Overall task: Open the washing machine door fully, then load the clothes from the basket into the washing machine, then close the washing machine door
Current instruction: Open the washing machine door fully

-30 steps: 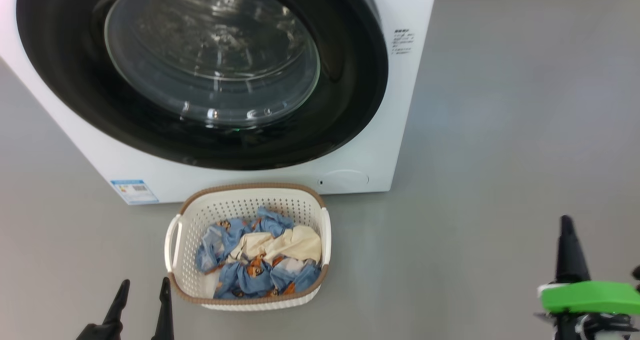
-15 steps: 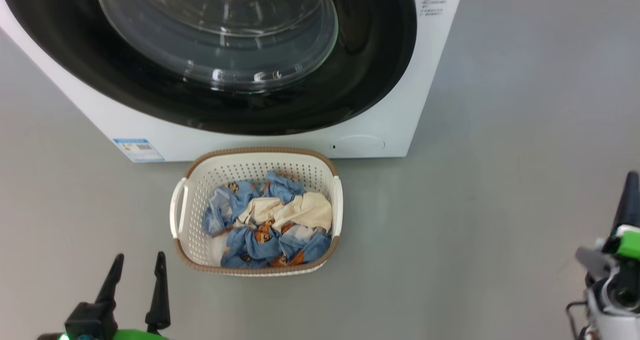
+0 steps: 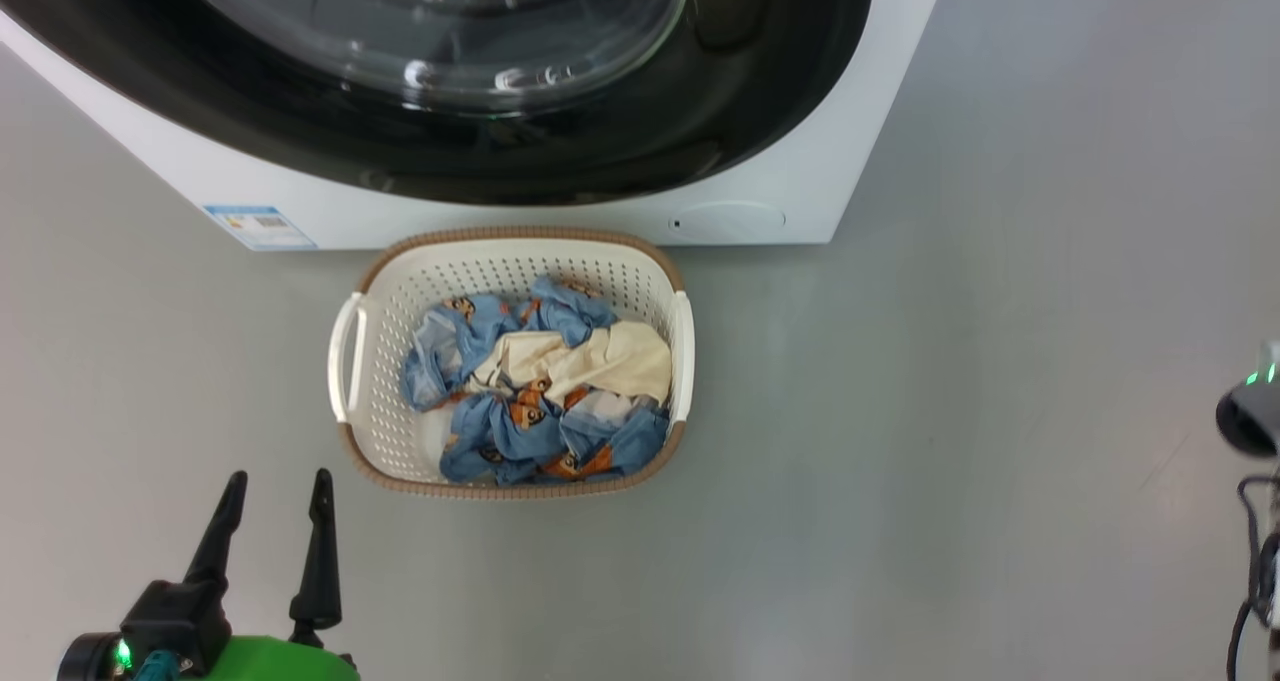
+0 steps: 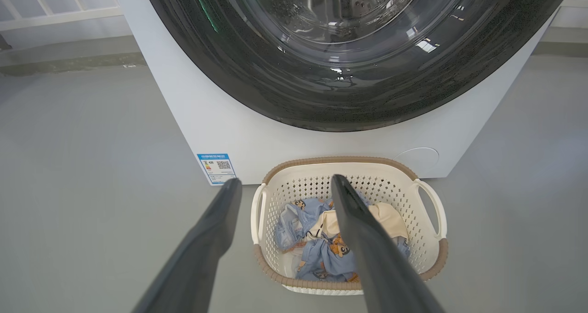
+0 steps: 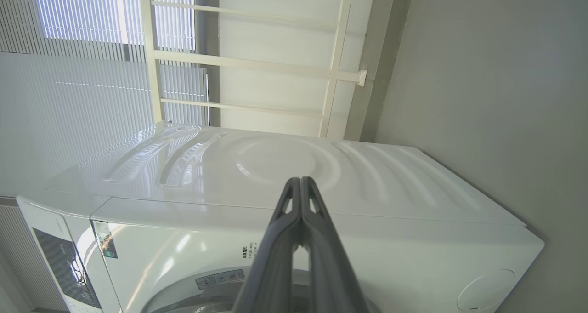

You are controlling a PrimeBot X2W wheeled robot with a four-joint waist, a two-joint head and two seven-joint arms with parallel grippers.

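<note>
Clothes are lying in a crumpled heap inside the basket, light blue fabric with orange-brown bear prints bunching around a cream-yellow piece that is resting on top toward the right side. The basket is standing on the grey floor just in front of the washing machine, its brown rim coming close to the white front panel. The washing machine door is sitting shut against the machine, its glossy black ring and bulging glass window catching reflections. A blue label sticker is showing at the lower left corner of the front panel, and a round cap at the lower right.

The left gripper is hanging at the lower left of the head view, apart from the basket and off its near left corner, its jaws standing wide apart and holding nothing. In the left wrist view its two fingers are pointing toward the basket and the foot of the machine. The right gripper is pointing at the white side panel of the machine in the right wrist view, its jaws pressing together with nothing between them; whether the tips are touching the panel I cannot tell. Beyond the machine, white rails and window blinds are showing.
</note>
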